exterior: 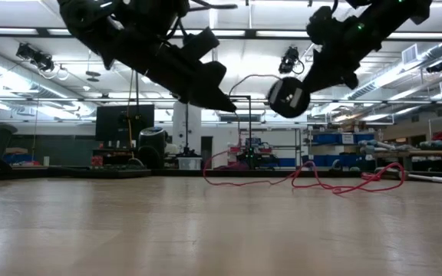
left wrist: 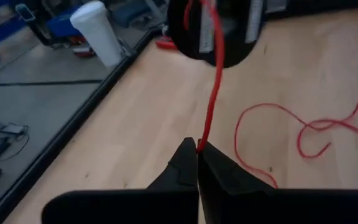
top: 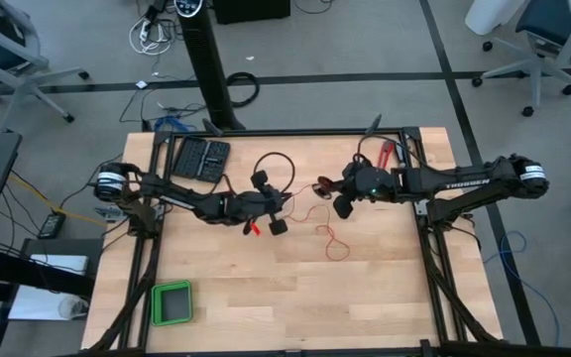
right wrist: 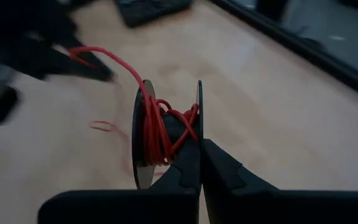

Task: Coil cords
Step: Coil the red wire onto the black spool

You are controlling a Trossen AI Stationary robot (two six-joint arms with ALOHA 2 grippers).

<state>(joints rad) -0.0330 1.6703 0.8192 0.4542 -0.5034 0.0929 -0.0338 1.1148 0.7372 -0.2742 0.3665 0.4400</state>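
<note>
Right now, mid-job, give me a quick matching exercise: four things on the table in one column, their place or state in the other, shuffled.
Things:
1. left gripper
2. right gripper
3. green tray
4. loose end of the red cord

States:
A. near the table's front left corner
B. shut on the spool
C. lying in squiggles on the table
D. shut on the red cord

Pairs: 1-D, 2-B, 3-A, 4-C

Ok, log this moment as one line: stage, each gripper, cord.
stage: winding mid-air | left gripper: shut on red cord | right gripper: shut on spool, partly wound | cord tail: loose on table
</note>
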